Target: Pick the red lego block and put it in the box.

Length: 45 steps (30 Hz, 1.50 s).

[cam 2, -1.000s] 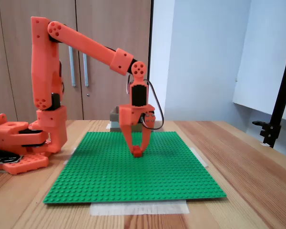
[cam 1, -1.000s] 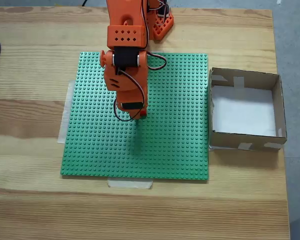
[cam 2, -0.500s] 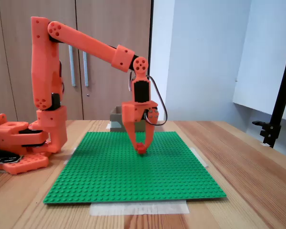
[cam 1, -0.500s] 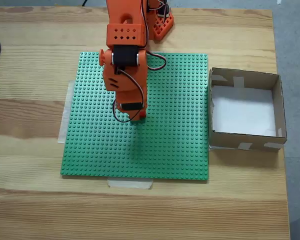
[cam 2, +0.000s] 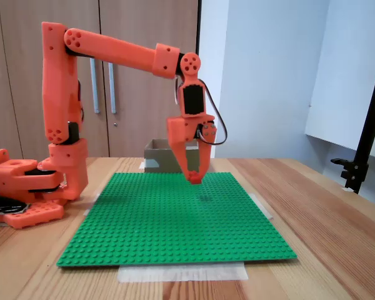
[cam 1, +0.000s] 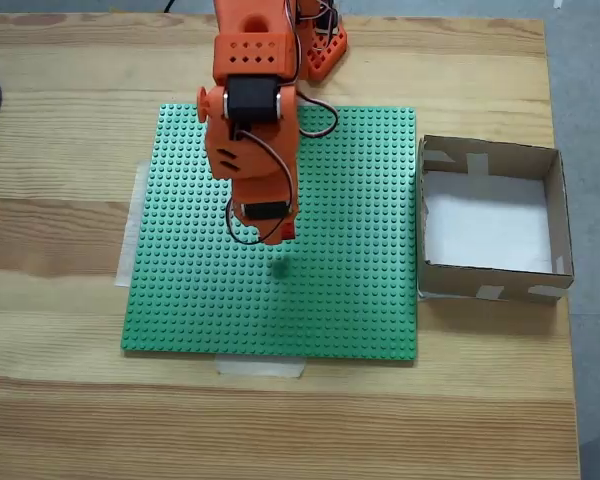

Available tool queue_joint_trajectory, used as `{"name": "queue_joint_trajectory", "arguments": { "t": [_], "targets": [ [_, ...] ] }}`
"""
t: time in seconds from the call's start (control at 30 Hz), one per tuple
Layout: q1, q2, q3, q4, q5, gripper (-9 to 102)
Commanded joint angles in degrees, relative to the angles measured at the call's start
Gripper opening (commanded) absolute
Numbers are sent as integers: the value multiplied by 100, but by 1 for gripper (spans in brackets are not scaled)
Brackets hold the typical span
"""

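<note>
The red lego block (cam 2: 194, 178) is held between the fingertips of my orange gripper (cam 2: 194, 177), which is shut on it and hangs well above the green baseplate (cam 2: 175, 219). From above, a sliver of the block (cam 1: 287, 230) shows at the gripper (cam 1: 281, 233) tip, over the middle of the baseplate (cam 1: 350, 290). The brown cardboard box (cam 1: 557, 215) with a white floor stands off the baseplate's right edge in the view from above. In the side view the box (cam 2: 157, 156) stands behind the gripper at the far side of the plate.
The arm's base (cam 2: 25, 187) stands at the left in the side view and at the top edge (cam 1: 315, 45) from above. Pale tape strips (cam 1: 260, 367) hold the baseplate to the wooden table (cam 1: 70, 400). A black stand (cam 2: 362, 150) rises at the right.
The gripper has risen off the baseplate with the red block in it and shifted a little toward the right in the side view. The box has not moved.
</note>
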Motion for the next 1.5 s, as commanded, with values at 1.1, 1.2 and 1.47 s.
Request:
{"name": "queue_joint_trajectory", "arguments": {
  "t": [1.1, 1.2, 1.47],
  "targets": [
    [-2619, 1116, -1362, 861, 1090, -1],
    [-2856, 1116, -1494, 853, 1143, -1],
    [-3340, 1002, -1881, 756, 1354, -1]
  ]
}}
